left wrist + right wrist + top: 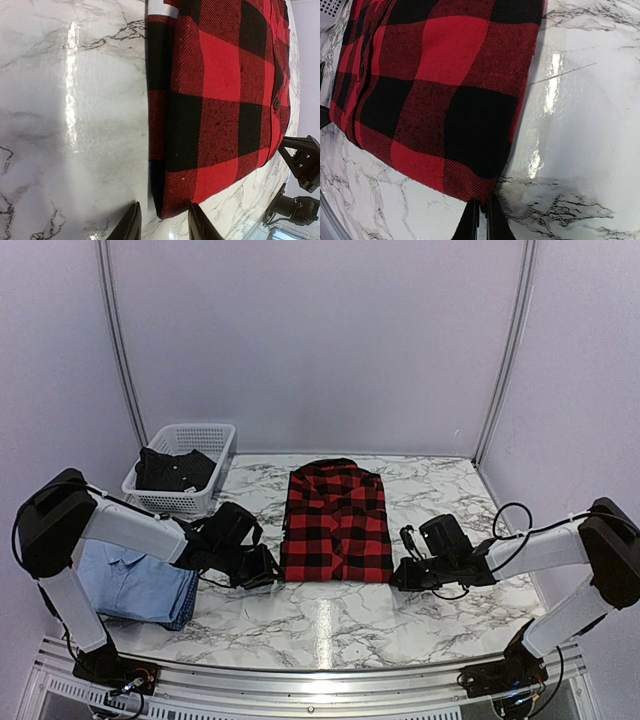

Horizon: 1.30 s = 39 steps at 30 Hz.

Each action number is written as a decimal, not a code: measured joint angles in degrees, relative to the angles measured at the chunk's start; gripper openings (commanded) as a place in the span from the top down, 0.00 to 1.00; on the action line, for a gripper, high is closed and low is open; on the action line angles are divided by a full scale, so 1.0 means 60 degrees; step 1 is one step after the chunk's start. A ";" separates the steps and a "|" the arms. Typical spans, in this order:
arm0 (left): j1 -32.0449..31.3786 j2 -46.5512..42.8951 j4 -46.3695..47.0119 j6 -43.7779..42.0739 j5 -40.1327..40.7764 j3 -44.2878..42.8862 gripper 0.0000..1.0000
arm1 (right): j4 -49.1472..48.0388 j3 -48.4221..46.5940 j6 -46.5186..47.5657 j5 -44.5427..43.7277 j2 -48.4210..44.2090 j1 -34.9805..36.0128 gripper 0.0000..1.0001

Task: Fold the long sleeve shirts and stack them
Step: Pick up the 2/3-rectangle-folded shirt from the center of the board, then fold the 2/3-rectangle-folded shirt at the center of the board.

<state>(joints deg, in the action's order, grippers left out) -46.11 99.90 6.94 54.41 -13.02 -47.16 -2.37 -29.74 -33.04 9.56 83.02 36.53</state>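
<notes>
On the glossy marble desk (330, 620) we see the folded flannel (335, 525) centred, its long axis running away from our bases: thick twill in red-and-black checks. The smooth blue shirt (130, 580) lies folded at far left. Our left fingers (131, 227), released, straddle the flannel's near left corner. Our right fingers (495, 227), clenched, meet its near right corner, and we cannot tell whether cloth is caught.

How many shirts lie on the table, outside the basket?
3: red-and-black flannel shirt at the centre; light blue shirt at the left edge, with a dark blue checked one beneath.
</notes>
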 measured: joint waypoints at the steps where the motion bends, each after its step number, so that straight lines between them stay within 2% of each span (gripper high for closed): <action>1: 0.0000 -0.0015 -0.0004 0.0033 0.0004 0.0015 0.67 | 0.0000 0.0000 0.0000 0.0000 0.0000 0.0000 0.97; 13: -0.0007 0.0175 0.0390 0.0463 -0.0262 0.0069 0.77 | -0.0015 0.0000 0.0004 0.0000 0.0036 0.0029 0.99; 15: -0.0007 0.0229 0.0514 0.0546 -0.0306 0.0069 0.81 | -0.0015 0.0000 0.0007 -0.0004 0.0036 0.0033 1.00; 19: -0.0011 0.0350 0.0623 0.0645 -0.0328 0.0066 1.00 | -0.0022 0.0000 0.0058 -0.0007 0.0036 0.0066 1.00; 30: -0.0084 0.0211 0.0342 0.0423 -0.0226 0.0076 1.00 | 0.0572 -0.0076 0.0375 -0.0390 -0.0382 0.0634 1.00; 39: -0.0962 -0.1887 -0.0736 0.0211 0.0452 0.0907 1.00 | 0.1832 0.0076 0.0222 -0.0528 -0.2652 0.1497 1.00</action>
<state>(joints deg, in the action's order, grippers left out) -51.88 88.58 2.52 55.68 -10.31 -41.71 8.62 -29.28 -31.70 6.39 67.11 45.52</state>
